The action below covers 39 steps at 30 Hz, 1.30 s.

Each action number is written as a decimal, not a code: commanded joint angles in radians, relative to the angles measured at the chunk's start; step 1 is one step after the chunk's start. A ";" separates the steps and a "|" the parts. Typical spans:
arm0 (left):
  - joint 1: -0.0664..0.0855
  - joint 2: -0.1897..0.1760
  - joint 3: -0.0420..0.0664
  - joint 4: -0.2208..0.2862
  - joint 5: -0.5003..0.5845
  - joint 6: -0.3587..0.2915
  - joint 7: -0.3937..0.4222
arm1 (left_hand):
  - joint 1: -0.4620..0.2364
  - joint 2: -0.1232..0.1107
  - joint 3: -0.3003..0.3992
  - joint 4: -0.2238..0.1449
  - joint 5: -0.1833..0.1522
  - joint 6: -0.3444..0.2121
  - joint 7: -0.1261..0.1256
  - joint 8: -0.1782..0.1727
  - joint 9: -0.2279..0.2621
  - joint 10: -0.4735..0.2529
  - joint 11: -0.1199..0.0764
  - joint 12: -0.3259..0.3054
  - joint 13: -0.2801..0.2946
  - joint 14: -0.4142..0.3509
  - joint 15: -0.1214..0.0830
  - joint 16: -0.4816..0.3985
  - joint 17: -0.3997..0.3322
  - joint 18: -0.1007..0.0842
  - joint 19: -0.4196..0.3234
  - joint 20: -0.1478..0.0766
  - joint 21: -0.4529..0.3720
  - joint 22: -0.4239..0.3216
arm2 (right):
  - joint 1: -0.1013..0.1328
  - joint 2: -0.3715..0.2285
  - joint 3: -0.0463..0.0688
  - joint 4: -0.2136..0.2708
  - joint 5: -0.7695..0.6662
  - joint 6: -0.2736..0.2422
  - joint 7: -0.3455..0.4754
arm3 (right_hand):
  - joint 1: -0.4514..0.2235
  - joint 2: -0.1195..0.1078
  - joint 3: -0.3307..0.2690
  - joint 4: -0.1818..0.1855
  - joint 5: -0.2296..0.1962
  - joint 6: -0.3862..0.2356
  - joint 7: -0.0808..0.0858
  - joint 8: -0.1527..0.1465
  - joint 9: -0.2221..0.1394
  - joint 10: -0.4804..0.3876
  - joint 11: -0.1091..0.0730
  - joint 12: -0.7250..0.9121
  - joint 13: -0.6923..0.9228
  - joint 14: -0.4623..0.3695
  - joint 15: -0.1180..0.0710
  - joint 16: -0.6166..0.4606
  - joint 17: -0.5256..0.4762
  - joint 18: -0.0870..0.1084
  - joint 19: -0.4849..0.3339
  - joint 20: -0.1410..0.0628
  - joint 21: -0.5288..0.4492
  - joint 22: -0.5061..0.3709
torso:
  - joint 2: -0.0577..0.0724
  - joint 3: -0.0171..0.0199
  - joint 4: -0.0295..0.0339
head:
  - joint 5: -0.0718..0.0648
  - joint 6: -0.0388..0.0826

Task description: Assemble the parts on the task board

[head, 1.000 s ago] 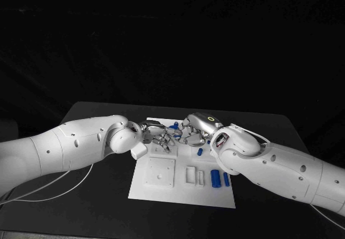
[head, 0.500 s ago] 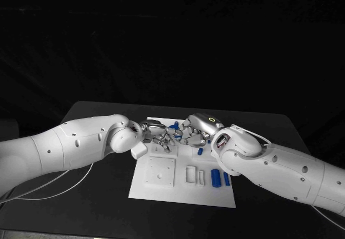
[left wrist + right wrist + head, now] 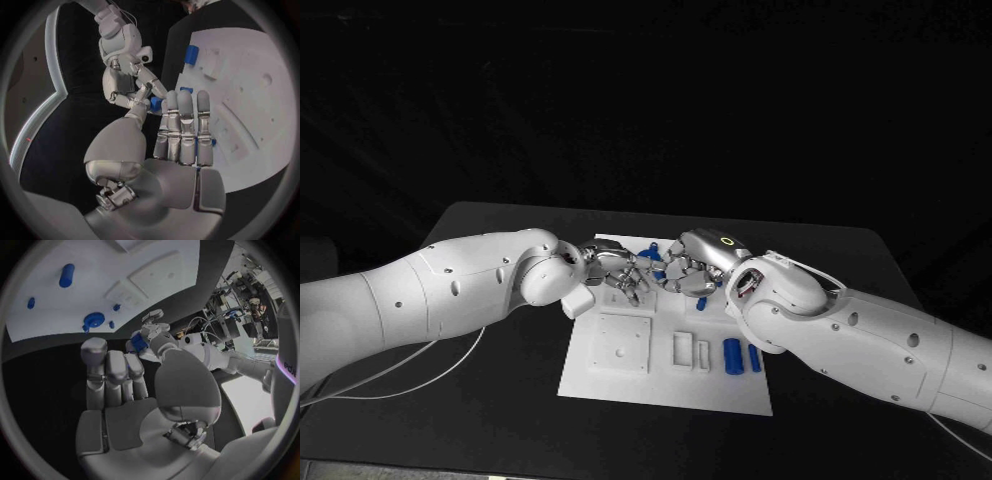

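Both hands meet above the far end of the white task board (image 3: 661, 385). My left hand (image 3: 615, 272) and my right hand (image 3: 692, 270) face each other with fingertips together. A small blue part (image 3: 155, 103) sits between them. The left thumb and a finger pinch it, and the right hand (image 3: 128, 75) has its fingertips on it too. The same blue part (image 3: 137, 343) lies beside the right thumb tip, with the left hand (image 3: 152, 326) behind it. The rest of the right fingers are curled and close together.
Two blue cylinders (image 3: 731, 357) lie side by side on the board's near right, next to white blocks (image 3: 625, 345). A small blue piece (image 3: 702, 303) stands mid-board. A round blue piece (image 3: 94, 319) and a blue cylinder (image 3: 66, 275) sit on the board.
The right hand has stayed beside the left hand. Both hands stay together over the board's far end, with the blue part between them.
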State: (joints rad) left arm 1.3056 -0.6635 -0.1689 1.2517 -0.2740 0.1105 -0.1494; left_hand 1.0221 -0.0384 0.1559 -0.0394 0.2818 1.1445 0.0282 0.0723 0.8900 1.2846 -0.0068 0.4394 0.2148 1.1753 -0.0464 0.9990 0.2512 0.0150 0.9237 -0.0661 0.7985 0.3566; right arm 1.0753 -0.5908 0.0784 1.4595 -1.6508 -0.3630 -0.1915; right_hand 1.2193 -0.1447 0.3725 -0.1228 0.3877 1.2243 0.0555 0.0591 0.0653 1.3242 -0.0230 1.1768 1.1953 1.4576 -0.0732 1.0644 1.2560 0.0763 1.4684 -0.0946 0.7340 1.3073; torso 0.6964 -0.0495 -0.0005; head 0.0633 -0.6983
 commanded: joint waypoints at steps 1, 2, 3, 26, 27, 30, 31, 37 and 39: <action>0.003 -0.001 0.003 0.001 -0.008 0.007 0.015 | 0.006 -0.013 0.000 0.014 -0.004 -0.007 0.001 -0.003 -0.003 -0.006 -0.002 0.007 0.002 -0.006 0.001 0.008 -0.001 -0.015 -0.001 0.004 -0.004 0.000 | -0.003 -0.004 -0.002 -0.006 -0.004 0.033 -0.014 | 0.001 0.005 -0.006 -0.003 0.003 0.006 0.002 0.003 0.000 0.001 -0.003 0.000 0.002 0.002 -0.007 -0.003 0.001 -0.001 0.052 -0.007 -0.003 0.076 | 0.000 0.0000 0.0005 | 0.001 -0.001; 0.003 -0.001 0.003 0.000 -0.007 0.009 0.014 | 0.007 -0.012 0.001 0.015 -0.004 -0.006 0.000 -0.003 -0.002 -0.006 -0.002 0.008 0.002 -0.006 0.001 0.008 -0.001 -0.015 -0.002 0.004 -0.004 0.000 | -0.003 -0.005 -0.002 -0.006 -0.004 0.033 -0.013 | 0.001 0.005 -0.006 -0.003 0.003 0.006 0.002 0.003 0.000 0.001 -0.003 0.000 0.002 0.002 -0.007 -0.003 0.001 -0.001 0.052 -0.007 -0.003 0.076 | 0.000 -0.0001 0.0004 | 0.002 0.000; 0.003 -0.001 0.003 0.000 -0.005 0.011 0.014 | 0.009 -0.011 0.002 0.015 -0.004 -0.004 -0.001 -0.002 -0.002 -0.006 -0.002 0.008 0.002 -0.006 0.000 0.009 -0.001 -0.015 -0.002 0.004 -0.004 0.000 | -0.003 -0.005 -0.002 -0.006 -0.003 0.034 -0.011 | 0.001 0.005 -0.006 -0.003 0.003 0.006 0.002 0.003 0.000 0.001 -0.003 0.000 0.002 0.002 -0.007 -0.003 0.001 -0.001 0.052 -0.007 -0.003 0.076 | 0.000 -0.0003 0.0004 | 0.003 0.000; 0.002 -0.001 0.003 0.004 -0.071 0.009 -0.005 | 0.005 -0.014 -0.020 0.030 -0.210 -0.015 0.013 -0.005 -0.039 -0.019 0.007 0.004 -0.005 -0.012 0.007 0.006 -0.013 -0.015 -0.006 0.009 -0.008 -0.001 | -0.004 -0.004 -0.002 -0.002 0.002 0.039 0.001 | 0.001 0.006 -0.006 -0.005 0.003 0.006 0.002 0.003 0.000 0.000 -0.004 -0.001 0.001 0.003 -0.008 -0.003 0.002 0.000 0.052 -0.008 -0.004 0.075 | 0.000 -0.0004 -0.0004 | 0.002 -0.002; 0.002 0.000 0.003 0.004 -0.071 0.009 -0.005 | 0.005 -0.027 -0.015 0.046 -0.224 -0.015 0.014 -0.005 -0.044 -0.020 0.008 0.005 -0.004 -0.012 0.007 0.006 -0.014 -0.015 -0.005 0.009 -0.009 -0.002 | -0.004 -0.004 -0.002 -0.003 0.002 0.042 0.000 | 0.001 0.006 -0.007 -0.005 0.003 0.006 0.002 0.003 0.000 0.000 -0.004 -0.001 0.001 0.002 -0.008 -0.004 0.002 0.000 0.052 -0.008 -0.004 0.075 | -0.001 -0.0005 -0.0005 | 0.002 -0.002; 0.002 0.001 0.003 0.005 -0.071 0.009 -0.006 | -0.006 -0.065 -0.012 0.091 -0.233 -0.018 0.017 -0.006 -0.058 -0.022 0.010 0.002 -0.006 -0.014 0.008 0.003 -0.015 -0.015 -0.004 0.009 -0.012 -0.004 | -0.004 -0.003 -0.002 -0.004 0.002 0.047 -0.001 | 0.000 0.006 -0.008 -0.005 0.003 0.005 0.002 0.003 0.000 -0.001 -0.003 -0.002 0.000 0.001 -0.008 -0.005 0.001 0.000 0.052 -0.008 -0.005 0.075 | 0.000 -0.0004 -0.0005 | 0.002 -0.002; 0.002 0.001 0.003 0.006 -0.070 0.010 -0.007 | -0.013 -0.077 -0.013 0.104 -0.233 -0.018 0.018 -0.006 -0.061 -0.022 0.011 0.001 -0.006 -0.013 0.008 0.002 -0.015 -0.015 -0.003 0.009 -0.013 -0.004 | -0.004 -0.002 -0.002 -0.004 0.002 0.049 -0.001 | 0.000 0.006 -0.008 -0.005 0.003 0.005 0.002 0.003 0.000 -0.001 -0.003 -0.002 0.000 0.001 -0.008 -0.005 0.001 0.000 0.052 -0.008 -0.005 0.075 | 0.000 -0.0002 -0.0005 | 0.001 -0.003; 0.002 0.002 0.003 0.005 -0.080 0.010 -0.019 | 0.053 -0.074 -0.182 0.220 -0.233 -0.019 0.021 -0.006 -0.095 -0.020 0.013 -0.006 -0.008 -0.012 0.009 -0.002 -0.014 -0.015 0.004 0.010 -0.025 -0.009 | -0.004 -0.001 -0.002 -0.005 0.002 0.051 -0.001 | 0.002 0.008 -0.008 -0.006 0.002 0.005 0.002 0.003 0.000 -0.001 -0.003 -0.002 0.001 0.002 -0.008 -0.005 0.002 0.000 0.052 -0.008 -0.006 0.075 | 0.000 0.0002 0.0000 | 0.000 -0.003; 0.002 0.002 0.003 0.005 -0.082 0.009 -0.022 | 0.052 -0.079 -0.179 0.223 -0.233 -0.020 0.021 -0.004 -0.096 -0.020 0.013 -0.007 -0.007 -0.012 0.009 -0.002 -0.014 -0.015 0.004 0.010 -0.026 -0.008 | -0.004 -0.001 -0.002 -0.005 0.002 0.052 -0.001 | 0.002 0.008 -0.008 -0.006 0.002 0.005 0.002 0.003 0.000 -0.001 -0.003 -0.002 0.001 0.002 -0.008 -0.005 0.002 0.000 0.052 -0.008 -0.006 0.075 | 0.000 -0.0002 0.0002 | 0.000 -0.004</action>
State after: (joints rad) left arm 1.3070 -0.6638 -0.1673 1.2544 -0.3429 0.1218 -0.1637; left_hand 1.0673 -0.1144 -0.0232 0.1794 0.0521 1.1226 0.0455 0.0666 0.7949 1.2683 0.0022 0.4383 0.2078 1.1627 -0.0406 1.0028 0.2373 0.0151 0.9239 -0.0589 0.7759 0.3484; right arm 1.0721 -0.5924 0.0765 1.4542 -1.6467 -0.3294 -0.1959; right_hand 1.2218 -0.1423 0.3685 -0.1271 0.3892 1.2225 0.0571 0.0582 0.0641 1.3241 -0.0230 1.1768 1.1950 1.4612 -0.0767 1.0644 1.2569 0.0762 1.4648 -0.0981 0.7340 1.3079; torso 0.6962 -0.0496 -0.0008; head 0.0633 -0.7014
